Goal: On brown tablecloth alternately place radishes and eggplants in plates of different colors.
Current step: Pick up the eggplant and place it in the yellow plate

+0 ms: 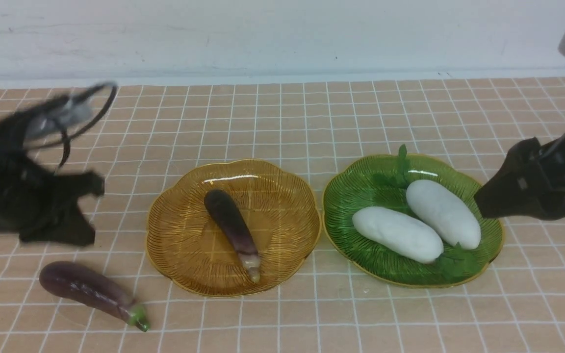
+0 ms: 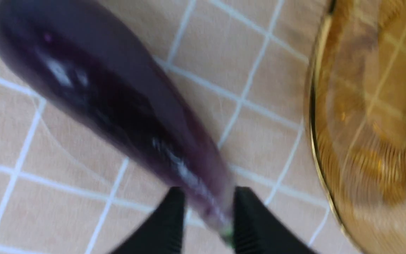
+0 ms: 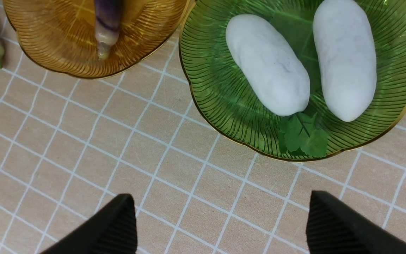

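Note:
On the brown tablecloth (image 1: 282,122) the amber plate (image 1: 174,264) holds one eggplant with a beige end (image 1: 231,223). The green plate (image 1: 361,186) holds two radishes (image 1: 398,234) (image 1: 443,213). A second eggplant with a green cap (image 1: 91,294) lies on the cloth at the front left. My left gripper (image 1: 93,213) is blurred and open, hovering just above that eggplant. In the left wrist view the eggplant (image 2: 111,95) has its stem end between the fingertips (image 2: 174,218). My right gripper (image 1: 500,179) is open and empty beside the green plate's right rim.
The white wall runs along the cloth's far edge. The amber plate (image 2: 365,106) lies close beside the loose eggplant. In the right wrist view the green plate (image 3: 224,116), both radishes (image 3: 268,65) and bare cloth lie in front of the gripper (image 3: 220,199).

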{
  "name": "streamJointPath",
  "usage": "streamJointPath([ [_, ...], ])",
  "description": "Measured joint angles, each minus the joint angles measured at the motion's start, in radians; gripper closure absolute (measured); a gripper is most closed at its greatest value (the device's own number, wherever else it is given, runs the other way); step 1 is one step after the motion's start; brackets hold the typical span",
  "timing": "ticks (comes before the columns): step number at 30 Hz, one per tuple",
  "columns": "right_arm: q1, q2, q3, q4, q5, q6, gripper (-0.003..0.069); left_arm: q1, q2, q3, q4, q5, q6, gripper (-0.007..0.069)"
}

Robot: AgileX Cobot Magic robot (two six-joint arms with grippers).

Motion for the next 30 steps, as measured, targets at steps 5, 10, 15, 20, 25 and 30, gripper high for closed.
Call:
streamJointPath([
  [5, 0.0, 0.0, 0.0, 0.0, -0.003, 0.0, 0.0069, 0.0, 0.024, 0.002, 0.003, -0.061, -0.008, 0.0267],
  [10, 0.0, 0.0, 0.0, 0.0, -0.003, -0.001, 0.0069, 0.0, 0.053, 0.002, 0.052, -0.104, -0.02, 0.0132],
  [15, 0.0, 0.0, 0.0, 0.0, -0.003, -0.003, 0.0071, 0.001, 0.092, 0.002, 0.065, -0.12, -0.076, 0.0067],
  [20, 0.0, 0.0, 0.0, 0.0, -0.003, -0.003, 0.0071, 0.001, 0.128, 0.002, 0.066, -0.135, -0.121, 0.0057],
  [25, 0.0, 0.0, 0.0, 0.0, -0.003, -0.003, 0.0071, 0.001, 0.169, 0.002, 0.066, -0.14, -0.152, 0.0059],
  [30, 0.0, 0.0, 0.0, 0.0, -0.003, -0.003, 0.0071, 0.001, 0.189, 0.002, 0.066, -0.168, -0.172, 0.0114],
])
